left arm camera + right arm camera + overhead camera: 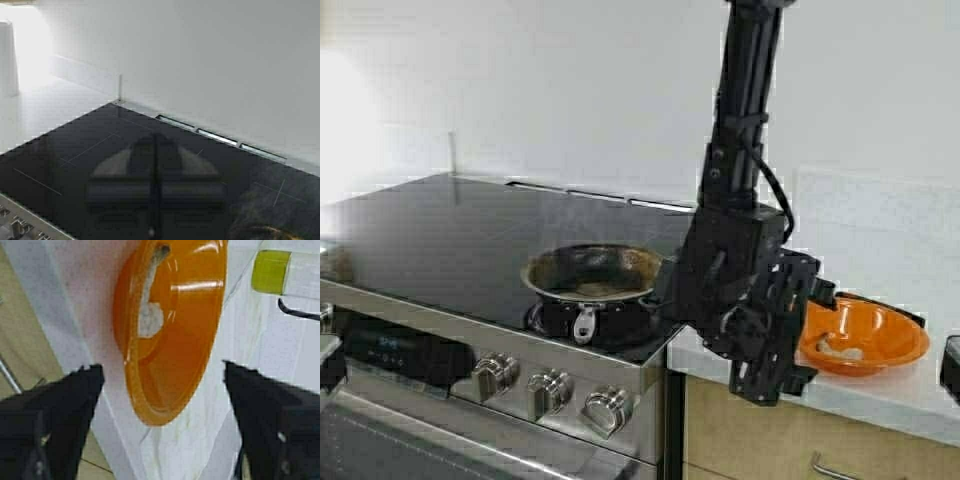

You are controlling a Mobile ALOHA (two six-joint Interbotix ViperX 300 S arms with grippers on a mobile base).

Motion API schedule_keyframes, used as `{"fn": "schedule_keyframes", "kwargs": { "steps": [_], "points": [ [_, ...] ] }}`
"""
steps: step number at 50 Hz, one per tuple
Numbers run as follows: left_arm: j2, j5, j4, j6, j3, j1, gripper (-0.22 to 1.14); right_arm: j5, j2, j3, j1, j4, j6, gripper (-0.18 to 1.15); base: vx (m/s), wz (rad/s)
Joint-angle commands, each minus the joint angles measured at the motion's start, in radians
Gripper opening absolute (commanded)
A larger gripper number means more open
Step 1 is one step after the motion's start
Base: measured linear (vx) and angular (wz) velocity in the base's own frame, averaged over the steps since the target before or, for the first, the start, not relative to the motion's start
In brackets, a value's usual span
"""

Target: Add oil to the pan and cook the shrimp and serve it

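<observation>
Nearest the high camera hung the right arm, its black right gripper lowered over the counter edge at about four o'clock from the pan. Its two fingers were spread wide, holding nothing, with the orange bowl seen between them in the right wrist view but not touched.

Largest in the scene was the stove, its dark glass top filling the left half of the high view, with a row of metal knobs along its front. On the burner nearest the counter sat the pan, round and steel with a brown-stained inside, its short handle pointing toward six o'clock. I could not tell whether any liquid lay in it.

At three o'clock from the pan, on the white counter, stood the orange bowl, just beyond the gripper. Inside it lay the shrimp, a small pale curled piece resting against the bowl's inner wall.

Beyond the bowl in the right wrist view, a clear container with yellow-green oil lay partly in sight.

The closed fingers of the left gripper showed; its wrist camera looked across the stove top toward the wall.
</observation>
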Motion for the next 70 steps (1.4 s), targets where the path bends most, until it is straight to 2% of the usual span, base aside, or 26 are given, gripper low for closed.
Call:
{"fn": "schedule_keyframes", "kwargs": {
  "steps": [1, 10, 15, 20, 29, 33, 41, 51, 70],
  "points": [
    [0.011, -0.005, 0.0, 0.002, -0.014, 0.0, 0.03, -0.002, -0.006, -0.014, -0.012, -0.011, 0.005, 1.01, 0.0, 0.0],
    [0.012, -0.005, 0.0, 0.002, -0.014, 0.0, 0.03, -0.02, 0.002, -0.018, -0.015, -0.014, 0.005, 0.99, 0.0, 0.0],
    [0.014, -0.005, 0.0, 0.002, -0.014, 0.0, 0.03, -0.032, 0.014, -0.023, -0.017, -0.012, 0.005, 0.92, 0.0, 0.0],
    [0.014, -0.005, 0.0, 0.002, -0.014, 0.0, 0.03, -0.044, 0.034, -0.032, -0.017, -0.014, 0.005, 0.7, 0.0, 0.0],
    [0.014, -0.005, 0.0, 0.002, -0.014, 0.0, 0.03, -0.048, 0.066, -0.055, -0.031, -0.011, 0.003, 0.16, 0.0, 0.0],
    [0.012, -0.005, 0.0, 0.002, -0.014, 0.0, 0.03, -0.046, 0.067, -0.055, -0.037, -0.012, 0.002, 0.0, 0.0, 0.0],
    [0.014, -0.005, -0.002, 0.002, -0.014, 0.0, 0.03, -0.015, 0.066, -0.054, -0.037, -0.012, -0.005, 0.06, 0.0, 0.0],
    [0.014, -0.005, 0.0, 0.002, -0.014, 0.0, 0.03, 0.023, 0.04, -0.041, -0.037, -0.012, -0.025, 0.05, 0.0, 0.0],
    [0.014, -0.005, 0.0, 0.002, -0.014, 0.0, 0.03, 0.06, -0.14, -0.011, -0.015, -0.014, -0.054, 0.05, 0.0, 0.0]
  ]
}}
